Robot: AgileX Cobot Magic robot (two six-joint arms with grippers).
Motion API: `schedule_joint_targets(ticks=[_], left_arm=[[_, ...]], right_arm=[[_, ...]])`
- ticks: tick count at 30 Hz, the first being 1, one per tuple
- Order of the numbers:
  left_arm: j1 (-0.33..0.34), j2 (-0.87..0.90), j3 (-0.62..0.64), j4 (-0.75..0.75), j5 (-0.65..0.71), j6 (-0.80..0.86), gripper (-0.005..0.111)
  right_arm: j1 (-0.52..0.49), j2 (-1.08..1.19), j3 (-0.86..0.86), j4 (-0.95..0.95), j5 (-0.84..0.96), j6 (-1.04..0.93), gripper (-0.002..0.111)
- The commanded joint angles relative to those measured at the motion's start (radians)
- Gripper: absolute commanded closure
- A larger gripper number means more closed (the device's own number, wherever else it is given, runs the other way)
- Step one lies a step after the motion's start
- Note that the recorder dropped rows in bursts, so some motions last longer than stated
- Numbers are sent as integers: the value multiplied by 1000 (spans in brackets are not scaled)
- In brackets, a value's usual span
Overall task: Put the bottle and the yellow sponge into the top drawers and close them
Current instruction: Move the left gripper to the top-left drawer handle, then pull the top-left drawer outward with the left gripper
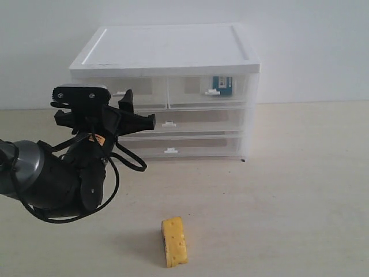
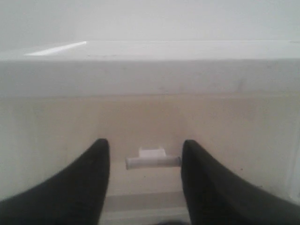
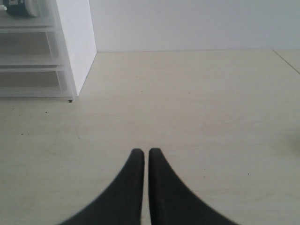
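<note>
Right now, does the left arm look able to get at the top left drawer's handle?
Likely yes: the left claw sits open at the top left drawer, fingers either side of its tab handle, nothing in between.

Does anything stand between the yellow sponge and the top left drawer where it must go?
Yes: the top left drawer is itself shut, so its front bars the way in. The left gripper has its handle between open fingers. Nothing else visible lies between the yellow sponge and it.
</note>
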Motion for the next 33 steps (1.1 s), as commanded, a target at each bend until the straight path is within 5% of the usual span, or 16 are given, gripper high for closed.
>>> schedule_joint_targets(ticks=[1, 2, 14, 33], left_arm=[[1, -13, -5, -7, -15, -6, 94], [1, -13, -5, -7, -15, -6, 102], [-29, -65, 82, -32, -15, -2, 102], [-182, -222, 269, -166, -15, -2, 102]], right_arm=[[-3, -6, 4, 0, -8, 0, 107], [-3, -6, 4, 0, -8, -8, 107], [-3, -6, 4, 0, -8, -8, 107], [-3, -6, 4, 0, -8, -5, 107]])
